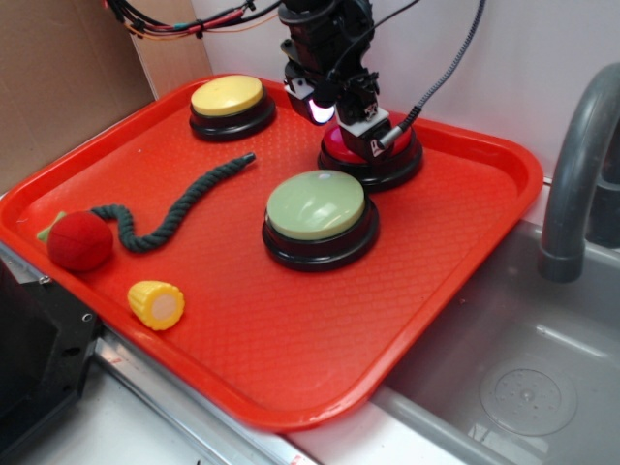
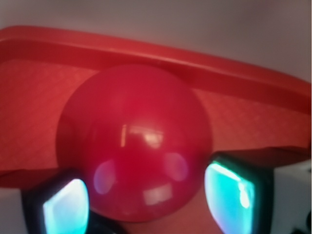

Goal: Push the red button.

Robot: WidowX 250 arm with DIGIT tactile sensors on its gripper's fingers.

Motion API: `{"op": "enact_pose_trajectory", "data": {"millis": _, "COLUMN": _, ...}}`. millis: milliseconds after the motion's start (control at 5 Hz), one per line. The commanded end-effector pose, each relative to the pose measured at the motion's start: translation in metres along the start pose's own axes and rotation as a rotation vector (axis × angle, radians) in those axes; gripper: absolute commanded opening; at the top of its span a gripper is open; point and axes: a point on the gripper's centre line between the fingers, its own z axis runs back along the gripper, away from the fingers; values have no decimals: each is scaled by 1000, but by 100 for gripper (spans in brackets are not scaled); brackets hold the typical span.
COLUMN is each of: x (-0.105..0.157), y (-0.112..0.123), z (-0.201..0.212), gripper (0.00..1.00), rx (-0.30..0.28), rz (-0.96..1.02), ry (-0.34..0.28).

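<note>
The two fingertips [image 2: 66, 207] are seen at the bottom of the wrist view, one on each side, with a wide gap between them, so the jaws are spread apart and nothing is held. The gripper [image 1: 341, 114] is pointed down at the far side of the red tray [image 1: 291, 378]. Right under it the red button [image 1: 383, 160] is found, on its black round base, close to the back rim of the tray. In the wrist view the shiny red dome [image 2: 134, 141] fills the middle of the picture, so the button is lined up below the jaws, just a bit ahead of the tips. It cannot be told if the dome is touched already; the tips look very near it or on it. The button is round, so no long side has to be matched. A straight push down is judged to be all that is needed. Only one arm is seen, and it is the one over the button. The pale green button [image 1: 317, 205] is just beside the red one, toward the front, and the yellow button [image 1: 228, 95] is set off to one side at the back. These two must be left alone. A green rope [image 1: 179, 208], a fuzzy red ball [image 1: 79, 240] and a toy corn piece [image 1: 157, 303] are lying well apart from the gripper, on the near side of the tray.
</note>
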Motion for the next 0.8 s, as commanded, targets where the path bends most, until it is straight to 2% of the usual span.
{"op": "enact_pose_trajectory", "data": {"millis": 0, "x": 11, "y": -1, "z": 5, "gripper": 100, "rx": -1, "rz": -13, "ry": -33}}
{"op": "enact_pose_trajectory", "data": {"millis": 200, "x": 11, "y": 0, "z": 5, "gripper": 100, "rx": -17, "rz": -17, "ry": -29}}
{"op": "enact_pose_trajectory", "data": {"millis": 600, "x": 11, "y": 2, "z": 30, "gripper": 100, "rx": -4, "rz": -16, "ry": -35}}
